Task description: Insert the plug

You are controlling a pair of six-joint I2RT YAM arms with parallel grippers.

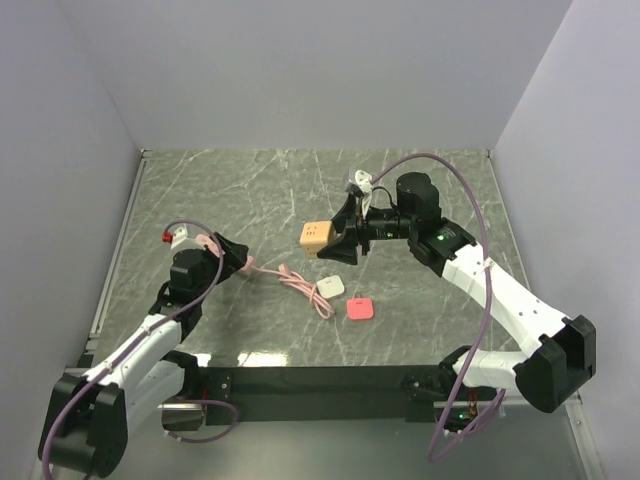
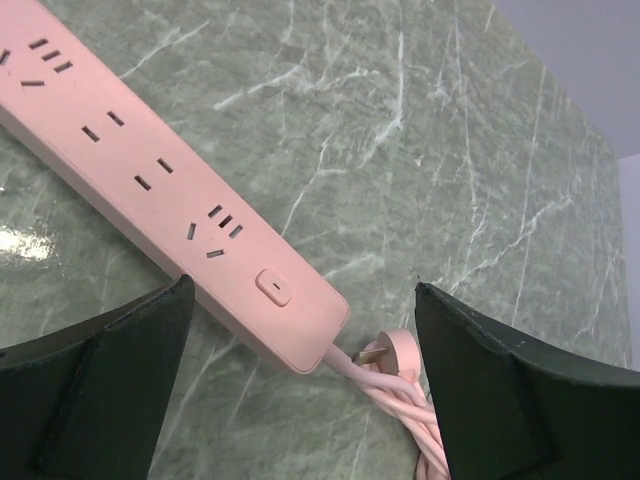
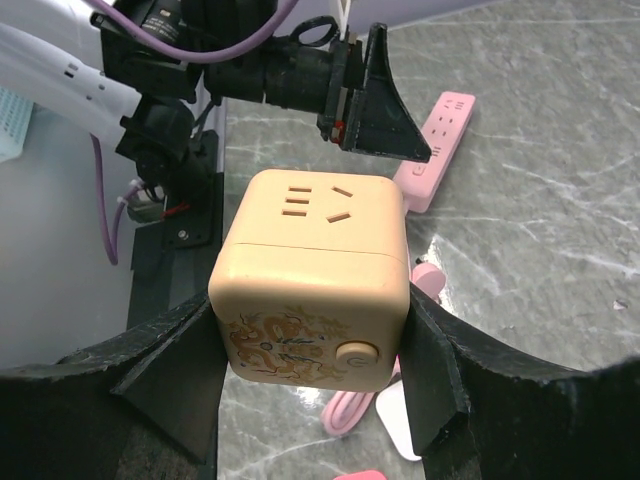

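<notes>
Fingers of the right pincer press flat against two opposite side faces of the tan cube, pinching it between them; the cube's socket face points up, and the face nearest the wrist camera carries a dragon pattern and a round button; beneath the pincer in that view a white block and loops of pink cord show on the tabletop, so the cube looks lifted off it; the plug, a flat coral-pink square, lies on the tabletop on the base side of the right pincer, near but apart from it, touched by nothing, with the white block just beside it toward the left arm; the cord trails from beside the white block across to the left pincer; that pincer is spread wide with nothing between its fingers, poised over the switch end of the pale-pink power strip; from its wrist, the strip's button end sits between the two fingertips, the cord leaves that end and bunches by the finger on the right of that view; whether the fingers touch the strip cannot be told.
</notes>
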